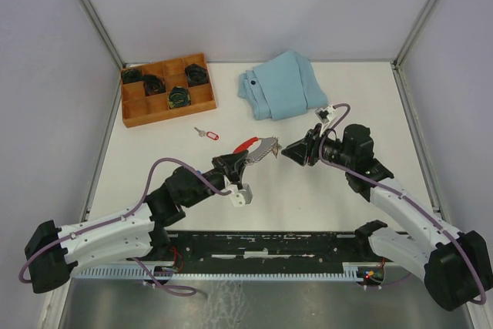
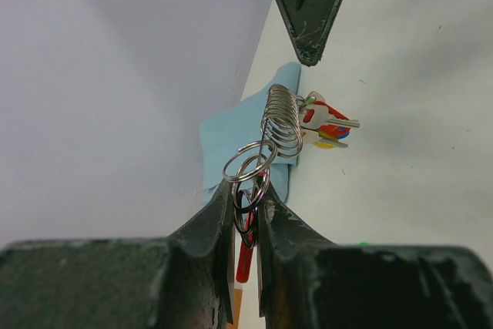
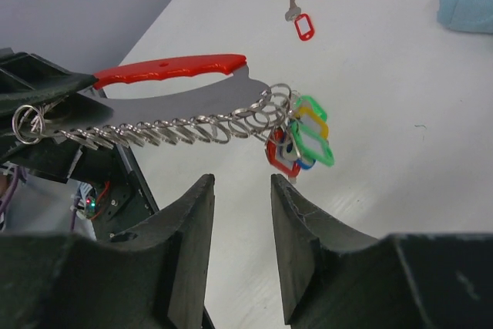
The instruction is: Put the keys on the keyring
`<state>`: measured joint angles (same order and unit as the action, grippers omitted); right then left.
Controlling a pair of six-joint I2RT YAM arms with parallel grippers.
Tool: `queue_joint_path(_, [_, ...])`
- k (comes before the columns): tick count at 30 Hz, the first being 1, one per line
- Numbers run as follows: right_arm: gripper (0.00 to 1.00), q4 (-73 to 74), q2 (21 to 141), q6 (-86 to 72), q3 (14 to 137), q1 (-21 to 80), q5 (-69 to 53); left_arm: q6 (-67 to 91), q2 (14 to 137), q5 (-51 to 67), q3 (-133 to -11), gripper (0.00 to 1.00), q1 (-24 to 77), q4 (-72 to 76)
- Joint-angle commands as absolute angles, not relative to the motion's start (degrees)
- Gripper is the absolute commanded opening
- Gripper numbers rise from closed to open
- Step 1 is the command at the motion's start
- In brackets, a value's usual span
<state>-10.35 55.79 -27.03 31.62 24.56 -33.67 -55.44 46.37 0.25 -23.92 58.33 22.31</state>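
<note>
On the white bench [image 1: 308, 206] one loose key [image 1: 206, 134] is seen beyond the keyring [image 1: 260, 146] clamped in the left pincer [image 2: 248, 196], leftward of the parted, empty right pincer [image 1: 291, 152].

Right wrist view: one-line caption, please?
Keyring held at one end by left jaws, tagged keys bunched at its far end, one red-tagged key on the table; right jaws apart, empty.

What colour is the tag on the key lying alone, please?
Red tag; right wrist view shows it best.
</note>
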Motion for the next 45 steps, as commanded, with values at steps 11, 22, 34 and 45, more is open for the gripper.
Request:
queue_joint_path(11, [0.34, -21.80, 57.63, -31.11, 32.35, 21.86, -45.57, -55.30, 46.23, 5.49, -25.94, 0.03, 58.54, 25.30])
queue_joint_path(22, [0.34, -21.72, 59.72, -31.25, 32.26, 21.80, -46.07, -53.86, 46.19, 6.51, -26.16, 0.03, 58.56, 26.21])
queue_joint_path(34, [0.35, -22.15, 61.07, -31.34, 31.32, 21.83, -46.08, -51.24, 45.73, 7.18, -25.66, 0.03, 58.54, 29.09])
queue_joint_path(45, [0.32, -29.44, 59.98, -35.20, 30.60, 21.76, -50.18, -49.81, 46.95, 7.59, -25.16, 0.03, 58.55, 29.83])
